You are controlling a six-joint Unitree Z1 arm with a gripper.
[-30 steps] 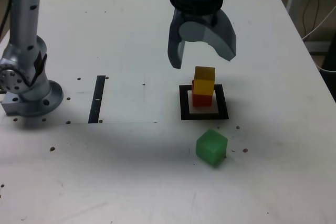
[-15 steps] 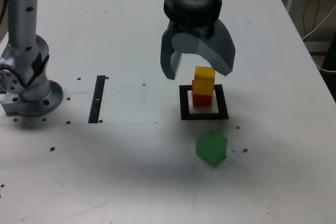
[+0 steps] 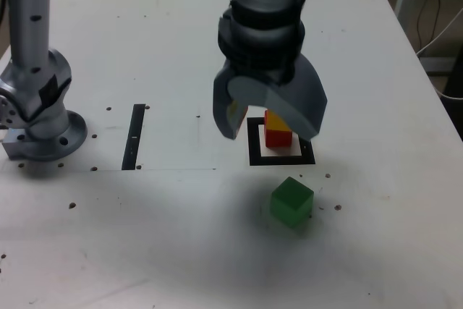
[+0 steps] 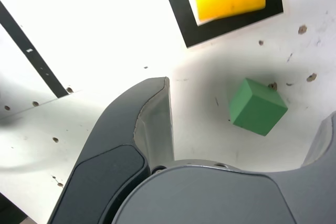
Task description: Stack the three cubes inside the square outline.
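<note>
**Stacking cubes: two placed, one loose**

Showing a yellow cube [image 3: 273, 118] seated on a red cube [image 3: 278, 136], both inside the square outline [image 3: 253, 151], a thick black frame with a white centre. A green cube [image 3: 291, 201], matte and turned corner-on to the camera, lies on the white table [image 3: 376, 236] just outside the frame, toward the camera in the exterior view. The gripper [image 3: 268, 122] hangs from the arm [image 3: 264, 27] pointing downward, partly hiding the stack, its grey jaws spread wide and empty. A thin black strip [image 3: 134, 137] lies toward the exterior view's left.
</note>
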